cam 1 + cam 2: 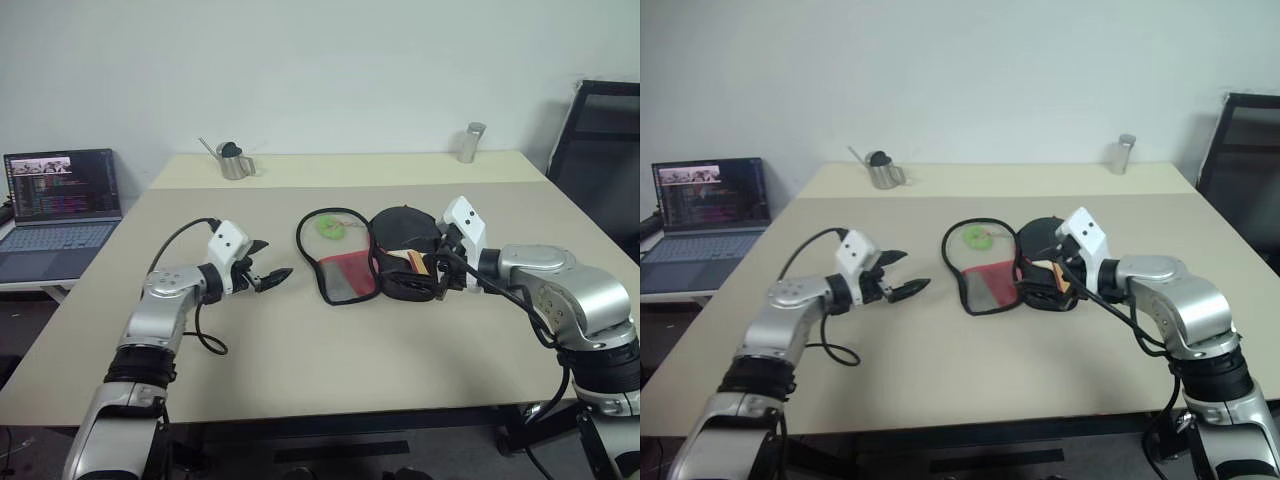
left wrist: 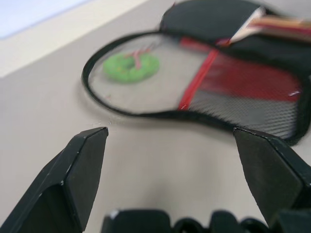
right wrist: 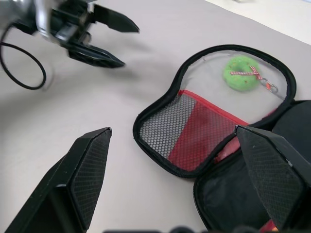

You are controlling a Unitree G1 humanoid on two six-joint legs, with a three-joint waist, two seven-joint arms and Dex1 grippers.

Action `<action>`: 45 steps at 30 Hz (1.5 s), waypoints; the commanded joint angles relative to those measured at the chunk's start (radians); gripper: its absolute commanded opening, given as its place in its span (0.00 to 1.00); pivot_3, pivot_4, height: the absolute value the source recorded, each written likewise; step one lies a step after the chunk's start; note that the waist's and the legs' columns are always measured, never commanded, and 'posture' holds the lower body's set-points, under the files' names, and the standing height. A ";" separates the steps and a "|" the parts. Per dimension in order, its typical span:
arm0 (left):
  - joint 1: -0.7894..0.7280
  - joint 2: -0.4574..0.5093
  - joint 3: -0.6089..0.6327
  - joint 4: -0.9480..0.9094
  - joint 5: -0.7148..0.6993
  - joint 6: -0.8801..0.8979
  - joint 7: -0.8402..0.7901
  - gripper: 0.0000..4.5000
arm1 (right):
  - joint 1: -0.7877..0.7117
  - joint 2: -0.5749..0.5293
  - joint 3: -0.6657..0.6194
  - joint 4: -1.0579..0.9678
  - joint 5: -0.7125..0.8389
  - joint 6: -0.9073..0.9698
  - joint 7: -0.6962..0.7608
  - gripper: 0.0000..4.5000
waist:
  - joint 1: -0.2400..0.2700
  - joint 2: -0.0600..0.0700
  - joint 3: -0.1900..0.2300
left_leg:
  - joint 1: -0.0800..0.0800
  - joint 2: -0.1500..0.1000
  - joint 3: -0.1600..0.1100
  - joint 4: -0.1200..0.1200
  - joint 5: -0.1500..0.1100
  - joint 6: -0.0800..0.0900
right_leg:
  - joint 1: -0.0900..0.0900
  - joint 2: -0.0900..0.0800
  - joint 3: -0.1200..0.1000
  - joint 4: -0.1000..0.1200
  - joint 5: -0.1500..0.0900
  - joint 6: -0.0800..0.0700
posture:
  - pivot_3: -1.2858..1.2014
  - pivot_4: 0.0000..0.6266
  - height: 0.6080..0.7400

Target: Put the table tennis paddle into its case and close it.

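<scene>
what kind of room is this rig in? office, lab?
Likely an office or lab room, not a home. A plain beige table stands against a bare white wall, an open laptop showing code sits on a side desk, and a black mesh office chair stands at the far right.

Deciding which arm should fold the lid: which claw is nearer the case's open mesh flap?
Left. The left claw hangs beside the flap; the right claw is farther off.
</scene>
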 commanded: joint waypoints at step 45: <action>-0.607 -0.374 -0.014 0.736 0.209 -0.232 0.069 1.00 | 0.151 -0.073 -0.164 -0.230 0.073 0.109 -0.181 0.99 | 0.005 -0.005 0.002 | -0.002 -0.001 0.002 0.002 0.000 0.000 | 0.000 0.000 -0.002 0.000 0.002 0.004 | 0.52 0.24 1.00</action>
